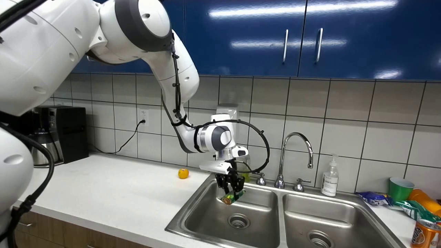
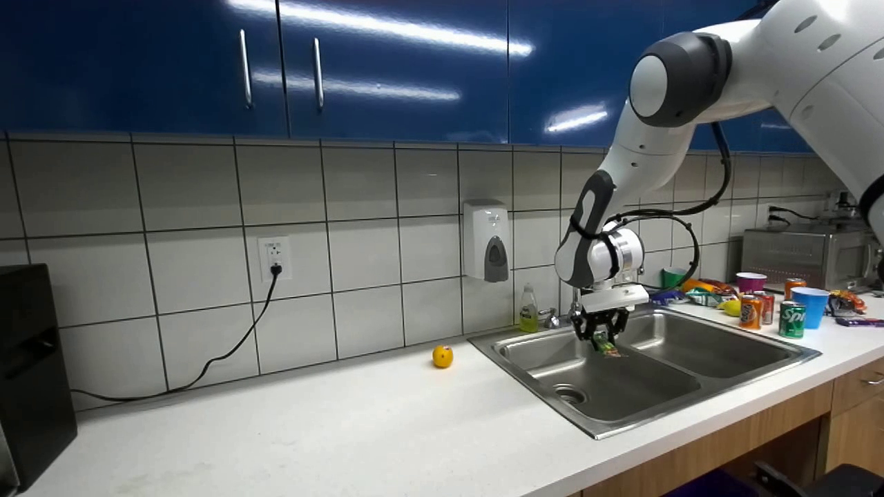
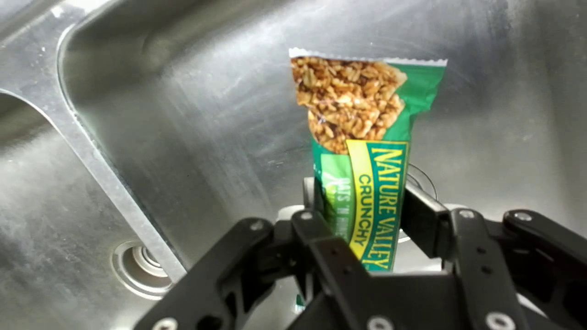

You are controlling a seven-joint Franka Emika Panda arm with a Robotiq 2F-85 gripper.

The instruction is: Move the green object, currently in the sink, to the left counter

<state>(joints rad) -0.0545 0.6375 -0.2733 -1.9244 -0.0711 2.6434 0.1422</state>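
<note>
The green bar (image 3: 362,151) is pinched over the sink (image 1: 212,230) by the end effector (image 3: 364,201), closed to the bar's width; if carried low toward the bench (image 1: 120,193) at nine o'clock, it may be snagged by the rim (image 1: 191,203).

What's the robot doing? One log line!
black two-fingered tool: closed on long green wrapped Nature Valley bar | place: over silver metal sink | left white counter: not reached

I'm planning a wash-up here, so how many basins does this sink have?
2 in both exterior views: the left basin, under the granola bar in the gripper, and the right basin, across the divider. No basin looks hidden.
</note>
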